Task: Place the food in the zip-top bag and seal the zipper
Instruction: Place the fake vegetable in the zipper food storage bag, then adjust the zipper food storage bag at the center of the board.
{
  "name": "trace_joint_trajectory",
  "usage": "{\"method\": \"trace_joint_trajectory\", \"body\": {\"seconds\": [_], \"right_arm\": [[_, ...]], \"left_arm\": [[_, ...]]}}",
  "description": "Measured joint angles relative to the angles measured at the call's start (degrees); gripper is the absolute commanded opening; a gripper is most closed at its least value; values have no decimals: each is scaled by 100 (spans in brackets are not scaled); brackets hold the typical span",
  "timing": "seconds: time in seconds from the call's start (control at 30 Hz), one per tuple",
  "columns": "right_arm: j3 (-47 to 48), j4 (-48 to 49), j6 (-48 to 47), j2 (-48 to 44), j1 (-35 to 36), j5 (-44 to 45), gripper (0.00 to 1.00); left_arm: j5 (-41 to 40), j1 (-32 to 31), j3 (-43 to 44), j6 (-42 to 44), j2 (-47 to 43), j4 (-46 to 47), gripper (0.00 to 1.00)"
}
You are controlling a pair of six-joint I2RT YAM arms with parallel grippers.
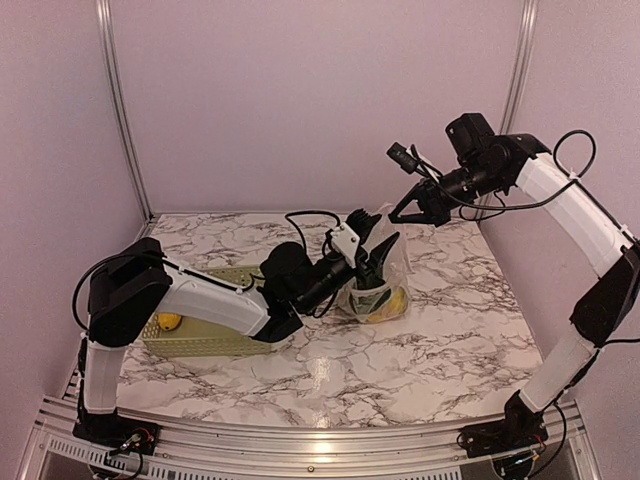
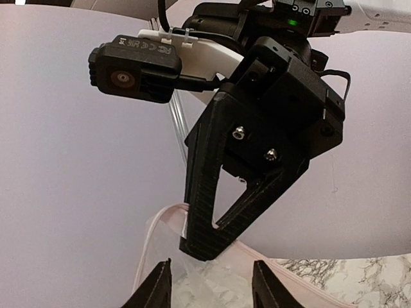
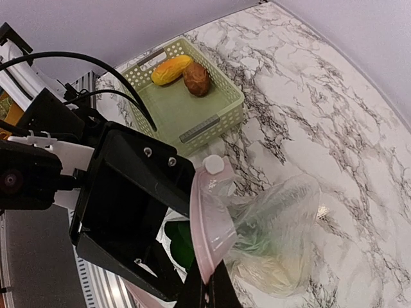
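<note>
- At far left, a pale green lattice basket (image 1: 205,347) sits on the marble worktop (image 1: 430,370). It holds a yellow-orange toy fruit (image 3: 170,69) and a brown potato-like lump (image 3: 196,78), the two lying side by side at its far end in the right wrist view.
- The left arm stretches from its base across the basket toward the centre of the worktop. Its left hand (image 2: 213,285) hangs over the mouth of the bag with its two fingers standing apart and nothing pinched between them.
- At centre, the clear zip-top bag (image 1: 385,295) rests its bottom on the worktop just right of the basket, while its upper part is pulled up off the surface. A yellow fruit (image 1: 393,300) and dark green pieces (image 3: 182,242) show through the plastic.
- The zipper (image 3: 209,231), a pale pink strip along the mouth, rises from the bag to the raised arm, with a white slider tab (image 3: 214,165) at its upper end in the right wrist view. The mouth is not sealed.
- At right, the right arm reaches in from above, and its right hand (image 2: 200,244) is clamped on the zip-top bag at the pink strip, holding that edge in the air above the left hand.
</note>
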Motion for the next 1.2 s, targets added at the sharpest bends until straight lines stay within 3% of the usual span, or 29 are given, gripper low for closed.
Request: {"method": "trace_joint_trajectory", "body": {"seconds": [0.07,0.17,0.47,0.67,0.83,1.07,1.2], "right_arm": [[17,-9,0,0,-4,-15,0],[55,-9,0,2,-20,-42,0],[55,-7,20,33,-63,-48,0],[116,35,31,190,-63,-48,0],[254,96,52,413,-63,-57,0],[258,118,63,498,-50,-52,0],[258,120,63,498,-13,-20,0]], "left_arm": [[-87,0,-4,76,-31,26,64],[-181,-35,-33,188,-166,-33,68],[-579,-527,-59,33,-1574,-964,71],[-1720,-682,173,-1320,-2391,-2435,64],[-2575,-638,116,-2706,-2546,-3788,61],[-2942,-636,138,-4234,-2479,-5390,56],[-2953,-627,306,-4822,-2302,-6004,48]]}}
